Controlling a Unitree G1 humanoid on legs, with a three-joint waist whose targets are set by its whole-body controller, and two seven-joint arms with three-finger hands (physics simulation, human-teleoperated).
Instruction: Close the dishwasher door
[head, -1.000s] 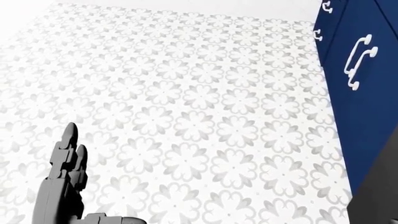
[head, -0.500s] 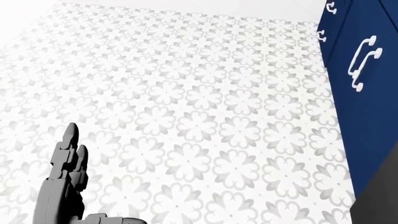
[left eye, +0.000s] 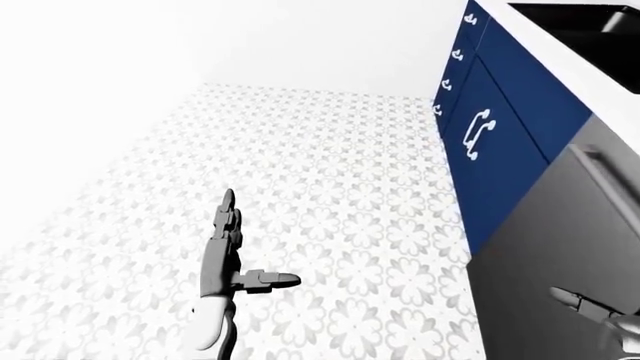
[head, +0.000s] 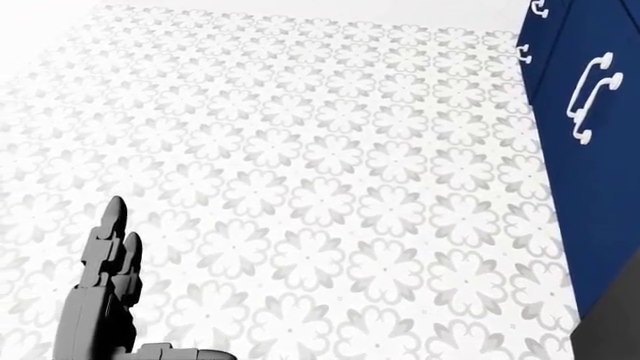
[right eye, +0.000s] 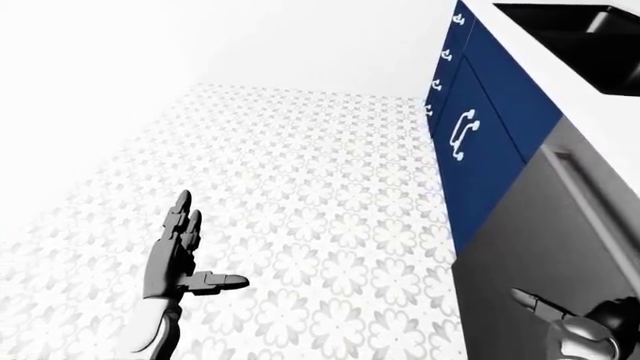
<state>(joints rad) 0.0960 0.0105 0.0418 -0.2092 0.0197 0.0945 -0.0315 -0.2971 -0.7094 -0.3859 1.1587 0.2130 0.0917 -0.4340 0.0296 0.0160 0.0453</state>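
Observation:
The dishwasher door (left eye: 560, 255) is the grey panel at the right edge of the eye views, with a long bar handle (left eye: 608, 178) near its top. It stands close to upright; I cannot tell whether it is fully shut. My right hand (right eye: 552, 310) shows at the bottom right, fingers spread open, just beside the door's lower face. My left hand (left eye: 245, 247) is raised over the floor at lower left, fingers straight up, thumb out, open and empty. It also shows in the head view (head: 105, 277).
Blue cabinets (left eye: 500, 127) with white handles run along the right, above the dishwasher in the views. A white counter (left eye: 600, 82) with a black sink (left eye: 590, 22) tops them. Patterned tile floor (left eye: 330, 187) fills the middle; a white wall (left eye: 90, 97) is on the left.
The whole head view has shifted: the blue cabinet and floor pattern slid a little right and very slightly up, so the camera moved. The left hand holds the same pose.

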